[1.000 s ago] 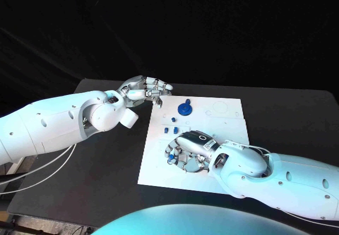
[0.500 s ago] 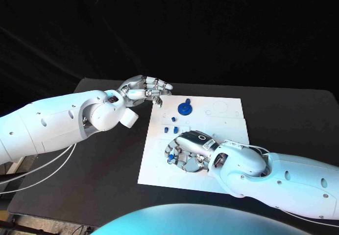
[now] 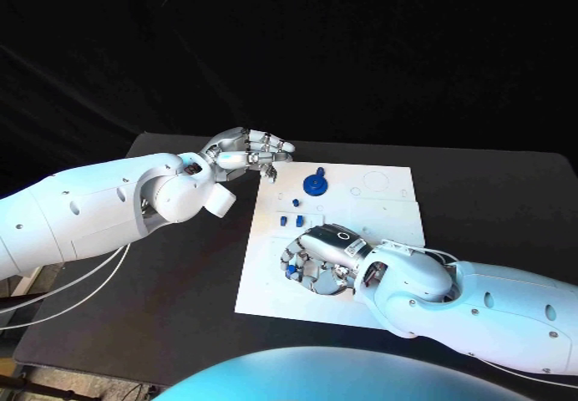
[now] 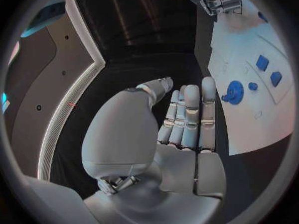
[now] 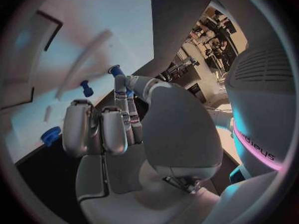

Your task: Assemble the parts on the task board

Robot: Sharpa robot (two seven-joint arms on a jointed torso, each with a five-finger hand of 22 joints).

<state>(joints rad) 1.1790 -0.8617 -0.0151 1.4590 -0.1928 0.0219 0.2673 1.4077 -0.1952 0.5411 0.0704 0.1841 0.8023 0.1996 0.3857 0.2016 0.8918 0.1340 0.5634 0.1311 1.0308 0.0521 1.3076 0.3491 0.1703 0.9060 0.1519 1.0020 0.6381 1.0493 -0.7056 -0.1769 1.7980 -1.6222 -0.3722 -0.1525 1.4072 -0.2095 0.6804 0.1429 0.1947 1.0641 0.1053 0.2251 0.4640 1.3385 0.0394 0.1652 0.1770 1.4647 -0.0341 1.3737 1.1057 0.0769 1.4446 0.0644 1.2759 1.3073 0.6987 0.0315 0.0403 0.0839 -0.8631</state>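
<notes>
Right robot hand (image 3: 323,257) pinches a small blue part (image 3: 291,269) over the task board (image 3: 373,205); rigid, light, slippery. Left robot hand (image 3: 247,152), beside the board's far corner, fingers together, holds nothing.

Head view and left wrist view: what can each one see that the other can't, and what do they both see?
Head view alone: the black table around the whole white board, and a small blue piece at the right hand's fingers. Left wrist view alone: the inside of the left hand, fingers straight, holding nothing. Both: the board, the round blue piece and two little blue blocks.
</notes>
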